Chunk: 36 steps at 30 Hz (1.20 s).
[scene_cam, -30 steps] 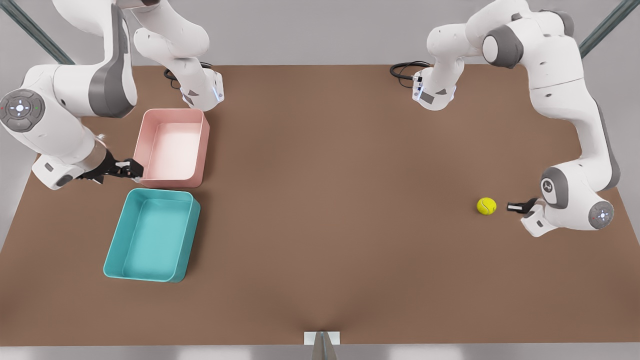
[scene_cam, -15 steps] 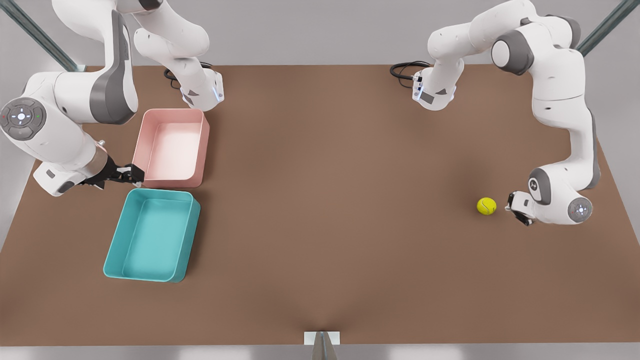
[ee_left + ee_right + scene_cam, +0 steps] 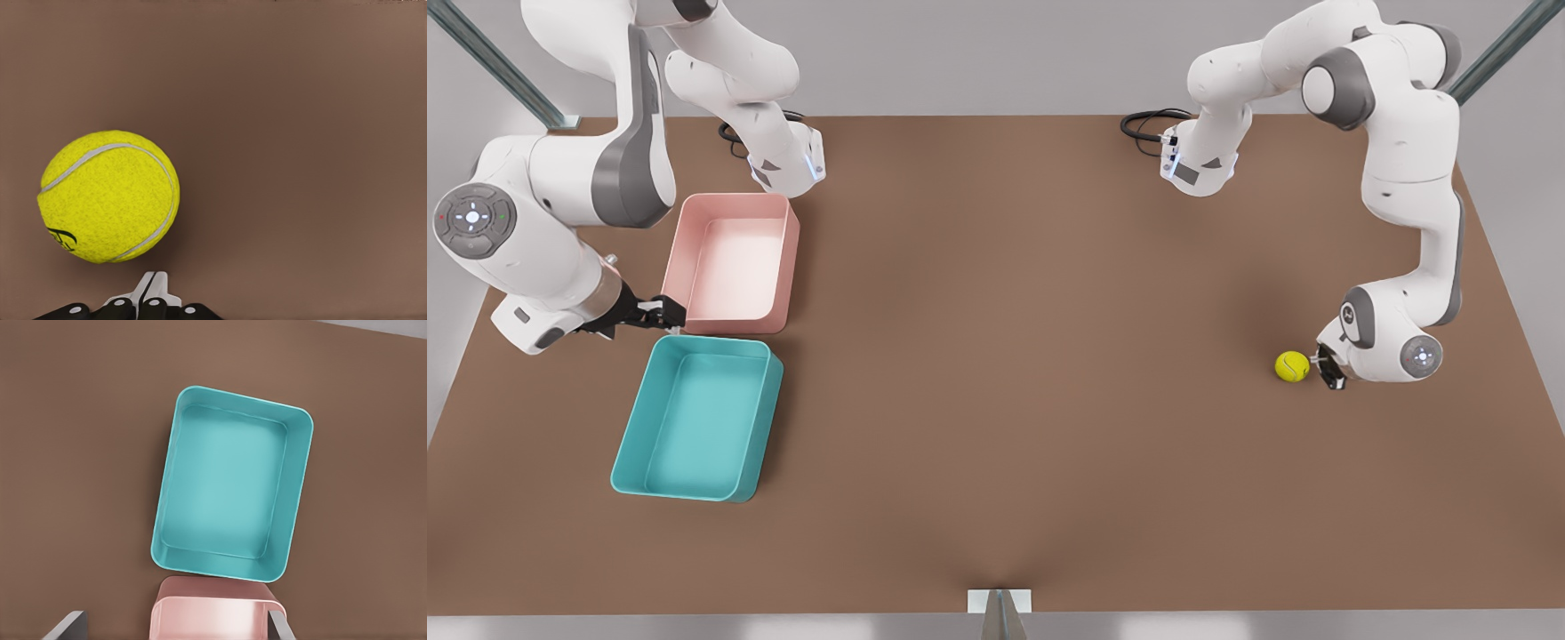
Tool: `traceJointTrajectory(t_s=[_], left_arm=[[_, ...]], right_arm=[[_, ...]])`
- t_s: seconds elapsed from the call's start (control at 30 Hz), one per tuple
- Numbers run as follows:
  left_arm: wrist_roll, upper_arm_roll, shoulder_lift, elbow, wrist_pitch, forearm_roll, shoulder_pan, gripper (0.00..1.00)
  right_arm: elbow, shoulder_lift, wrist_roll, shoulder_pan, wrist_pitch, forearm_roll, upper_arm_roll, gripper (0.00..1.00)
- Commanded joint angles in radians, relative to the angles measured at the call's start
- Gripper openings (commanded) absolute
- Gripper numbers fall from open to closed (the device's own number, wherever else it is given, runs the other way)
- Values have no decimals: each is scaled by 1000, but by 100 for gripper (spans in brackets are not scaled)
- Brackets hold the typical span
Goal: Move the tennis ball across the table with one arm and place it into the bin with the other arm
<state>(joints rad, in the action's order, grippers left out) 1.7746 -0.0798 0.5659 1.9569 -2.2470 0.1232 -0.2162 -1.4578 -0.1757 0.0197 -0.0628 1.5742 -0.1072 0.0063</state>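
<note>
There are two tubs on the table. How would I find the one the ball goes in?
Start at the brown table and look to the front view's left, where two tubs sit close together. The bin is the one nearer the camera, just in front of the pink tub. It is teal, not pink, and sits turned at a slant.

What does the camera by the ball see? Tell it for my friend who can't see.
A yellow-green tennis ball with a pale curved seam sits on the brown table. The left gripper is right beside it, fingers shut together, not holding it.
</note>
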Motion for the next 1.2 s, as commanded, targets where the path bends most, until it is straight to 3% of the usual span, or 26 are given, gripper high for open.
traceJointTrajectory(t_s=[0.0, 0.07, 0.17, 0.33, 0.37, 0.4, 0.43, 0.47, 0.5, 0.53, 0.67, 0.7, 0.97, 1.0, 1.1, 1.17], left_arm=[[-32, 8, -27, 2, 32, -11, 29, 21], [-288, 97, -40, 2, 69, -11, 58, 21], [-1058, 356, -41, -1, 101, -11, 66, 21], [-1104, 344, -40, -52, 194, -83, 64, 21], [-1101, 321, -40, -105, 263, -71, 70, 92], [-1106, 244, -40, -162, 362, -74, 89, 100], [-1109, 160, -34, -248, 461, -155, 95, 100], [-1438, 86, -58, -384, 657, -178, 142, 100], [-1796, 80, -167, -400, 690, -168, 202, 100], [-1910, 35, -271, -409, 718, -85, 293, 100], [-2095, 179, -300, -670, 983, -103, 302, 100], [-2094, 196, -302, -671, 1063, -105, 301, 100], [-2088, 253, -345, -676, 1066, -136, 290, 100], [-2094, 253, -325, -679, 1064, -129, 296, 100], [-2209, 253, -290, -701, 968, -132, 297, 100], [-2204, 253, -261, -701, 954, -132, 297, 100]], right_arm=[[2, 1, 5, 0, -2, -2, 0, 100], [7, -1, 6, 0, -3, -2, 0, 100], [7, -1, 5, 0, -2, -2, 0, 100], [7, -2, 5, -2, -3, -2, 0, 100], [7, -7, 5, -3, -3, -3, 0, 100], [7, -7, 5, -3, -3, -2, 1, 100], [7, -8, 5, -6, -3, -2, 3, 100], [7, -8, 2, -14, -5, 0, 8, 100], [8, -8, -6, -29, -5, -2, 8, 100], [10, -10, -9, -35, -3, -3, 8, 100], [60, -54, 0, -34, -5, 6, 8, 100], [62, -54, 0, -37, -7, 6, 9, 100], [99, -113, -7, -69, 0, 18, 9, 100], [125, -160, -9, -86, 12, 32, 11, 100], [324, -541, -4, -169, 213, 225, 11, 100], [318, -588, -10, -236, 320, 264, 8, 100]])
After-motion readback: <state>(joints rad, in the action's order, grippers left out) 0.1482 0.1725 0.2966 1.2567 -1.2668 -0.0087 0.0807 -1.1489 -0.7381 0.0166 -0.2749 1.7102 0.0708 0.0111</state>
